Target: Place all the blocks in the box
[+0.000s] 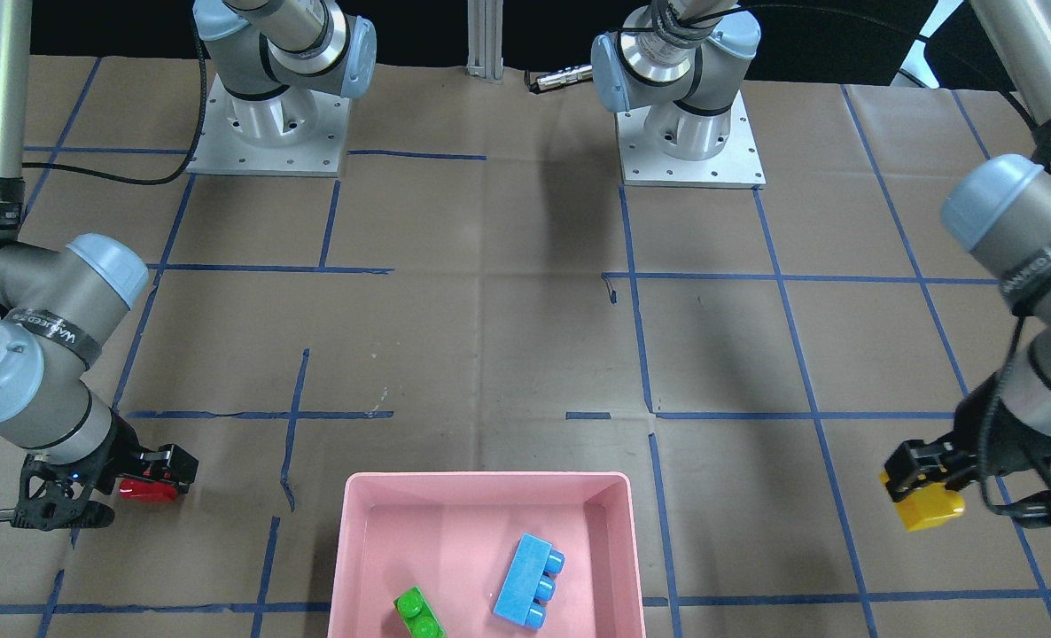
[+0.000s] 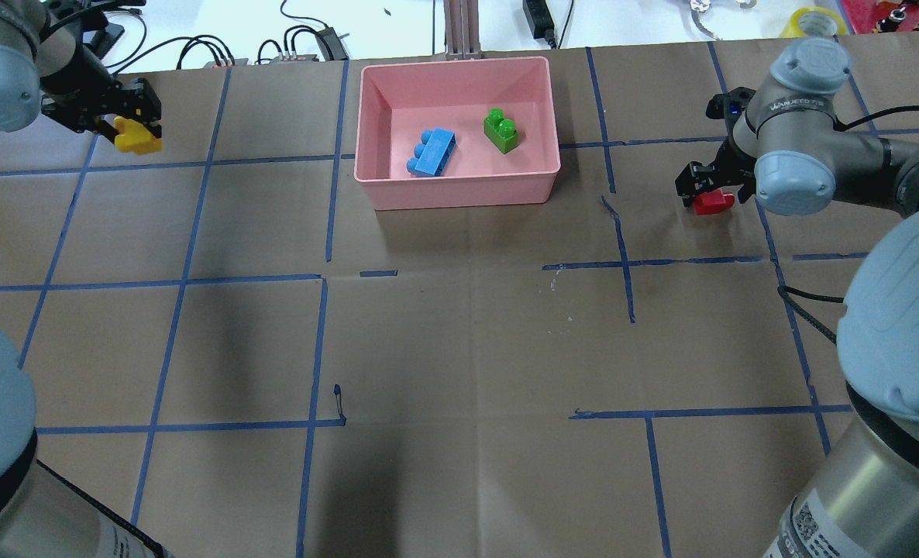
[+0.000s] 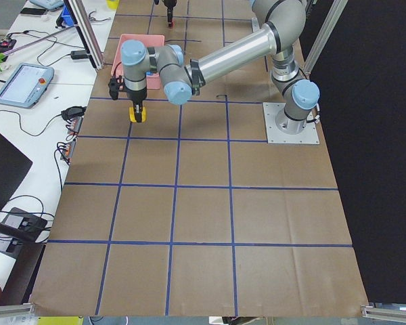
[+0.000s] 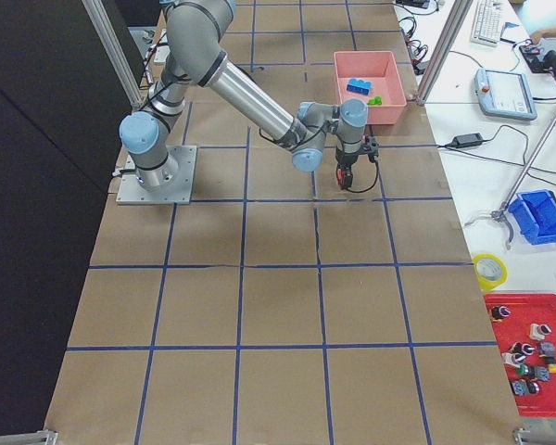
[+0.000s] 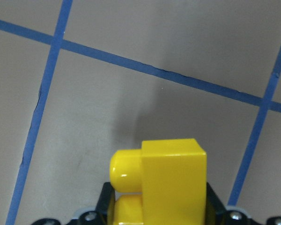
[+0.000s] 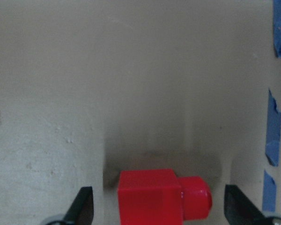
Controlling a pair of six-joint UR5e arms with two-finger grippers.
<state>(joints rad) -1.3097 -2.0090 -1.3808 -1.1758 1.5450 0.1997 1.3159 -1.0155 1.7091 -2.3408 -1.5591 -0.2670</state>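
Observation:
The pink box (image 2: 459, 198) stands at the table's far middle and holds the blue three-stud brick (image 2: 432, 151) and the green brick (image 2: 500, 130); the front view shows the box (image 1: 490, 479) with both inside too. My left gripper (image 2: 130, 124) is shut on the yellow brick (image 2: 138, 138), to the left of the box; the left wrist view shows the brick (image 5: 173, 183) held above its shadow. My right gripper (image 2: 707, 190) is open, its fingers (image 6: 84, 208) on either side of the small red brick (image 6: 150, 197), with gaps on both sides. The red brick (image 2: 712, 203) is to the right of the box.
Brown paper with a blue tape grid covers the table (image 2: 459, 349). The two arm bases (image 1: 268, 115) stand at the robot's side. Cables and small gear (image 2: 304, 43) lie beyond the far edge, behind the box.

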